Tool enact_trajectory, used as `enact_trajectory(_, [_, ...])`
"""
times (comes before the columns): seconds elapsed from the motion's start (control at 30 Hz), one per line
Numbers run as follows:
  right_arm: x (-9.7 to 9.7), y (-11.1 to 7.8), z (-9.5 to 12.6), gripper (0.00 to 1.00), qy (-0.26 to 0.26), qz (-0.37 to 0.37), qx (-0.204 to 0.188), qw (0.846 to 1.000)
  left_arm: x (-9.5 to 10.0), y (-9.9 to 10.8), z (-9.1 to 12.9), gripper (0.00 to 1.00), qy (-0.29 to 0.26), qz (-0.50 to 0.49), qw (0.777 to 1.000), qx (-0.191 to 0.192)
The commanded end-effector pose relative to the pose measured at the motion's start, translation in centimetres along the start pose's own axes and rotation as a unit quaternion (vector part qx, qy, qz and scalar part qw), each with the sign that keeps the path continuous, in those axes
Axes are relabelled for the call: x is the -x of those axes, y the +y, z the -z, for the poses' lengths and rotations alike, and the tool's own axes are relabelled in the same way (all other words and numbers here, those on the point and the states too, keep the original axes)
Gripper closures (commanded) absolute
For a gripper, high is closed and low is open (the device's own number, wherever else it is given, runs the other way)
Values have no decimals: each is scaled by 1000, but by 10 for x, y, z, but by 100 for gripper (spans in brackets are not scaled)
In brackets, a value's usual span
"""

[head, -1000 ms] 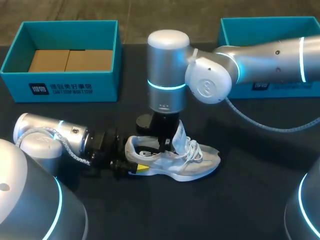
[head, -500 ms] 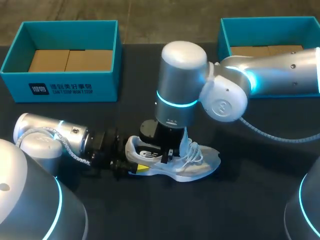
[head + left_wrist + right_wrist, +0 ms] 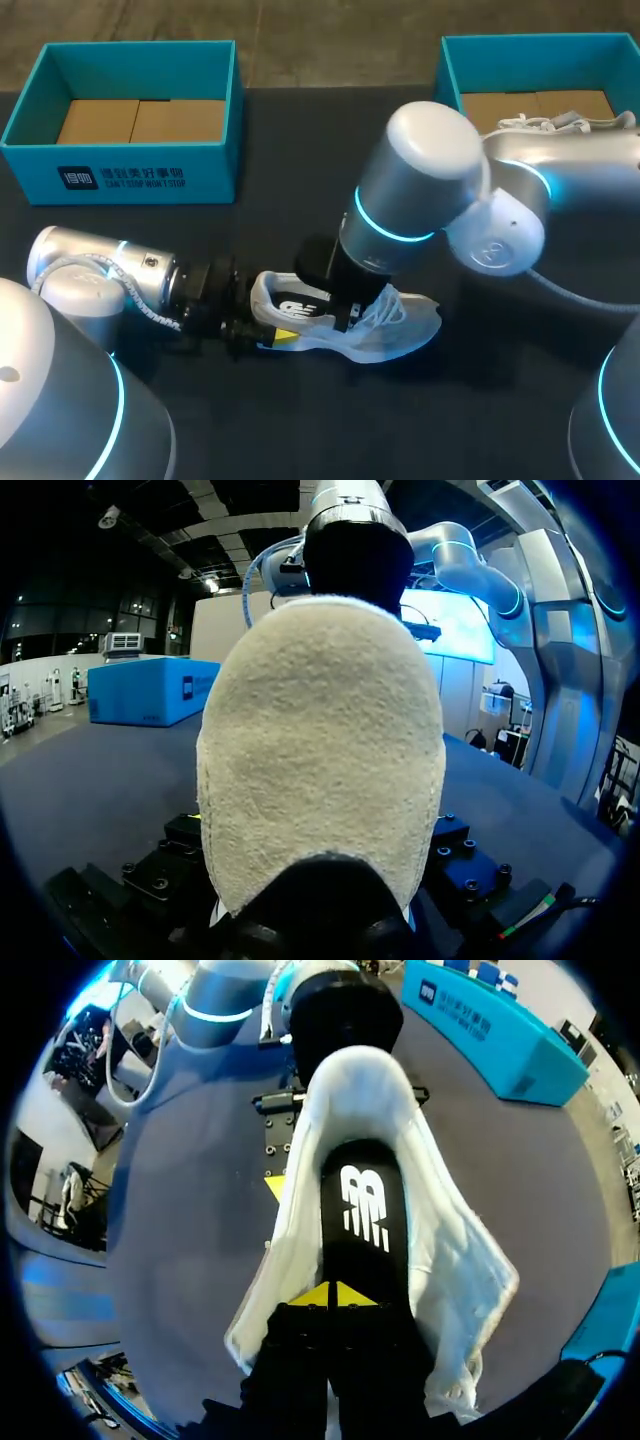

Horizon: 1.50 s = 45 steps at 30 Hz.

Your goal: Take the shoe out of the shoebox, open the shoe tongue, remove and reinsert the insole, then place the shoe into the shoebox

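A white sneaker (image 3: 400, 330) lies on its sole in the middle of the dark table, toe to the right. Its black insole (image 3: 300, 300) shows in the opening. My left gripper (image 3: 270, 320) lies flat on the table and grips the heel from both sides; one yellow fingertip (image 3: 275, 1184) shows against the heel's wall. The heel (image 3: 320, 750) fills the left wrist view. My right gripper (image 3: 335, 1295) points down into the shoe (image 3: 450, 1260), shut, its tips above the insole (image 3: 365, 1210) near the midfoot. In the head view the right gripper (image 3: 345, 312) is partly hidden by its wrist.
A teal shoebox (image 3: 150, 175) with a cardboard bottom stands at the back left. A second teal shoebox (image 3: 450, 70) at the back right holds another white shoe (image 3: 545, 122). My right arm's wrist (image 3: 430, 180) hangs over the table's middle.
My right arm has swung to the right and tilted, its gripper rising a little in the shoe. The upright tongue has been pushed down towards the toe. The left arm has kept still.
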State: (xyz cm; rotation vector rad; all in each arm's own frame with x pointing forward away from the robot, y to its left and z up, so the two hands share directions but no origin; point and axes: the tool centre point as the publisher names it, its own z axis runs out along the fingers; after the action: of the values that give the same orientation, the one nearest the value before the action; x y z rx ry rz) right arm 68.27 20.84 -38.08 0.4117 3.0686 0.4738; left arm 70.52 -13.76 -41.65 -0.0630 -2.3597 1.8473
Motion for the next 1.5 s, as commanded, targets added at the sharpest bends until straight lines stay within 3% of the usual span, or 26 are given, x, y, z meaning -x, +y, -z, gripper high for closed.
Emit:
enact_trajectory(0.03, [-2,-6,11,100,-11,-2,22,1000,1,3,0,100,0,1,1000,1])
enact_trajectory(0.4, [6,2,27,100,-59,1,42,997,1,3,0,100,0,1,1000,1])
enact_trajectory(0.63, [14,18,21,100,-73,-4,-44,996,1,3,0,100,0,1,1000,1])
enact_trajectory(0.67, [15,20,20,92,-78,2,-41,996,1,3,0,100,0,1,1000,1])
enact_trajectory(0.77, [16,22,17,82,-91,7,-44,995,1,3,0,100,0,1,1000,1])
enact_trajectory(1.1, [20,14,1,82,-102,1,-56,993,1,3,0,100,0,1,1000,1])
enact_trajectory(1.5, [34,3,-16,67,-102,3,-71,992,1,3,0,100,0,1,1000,1])
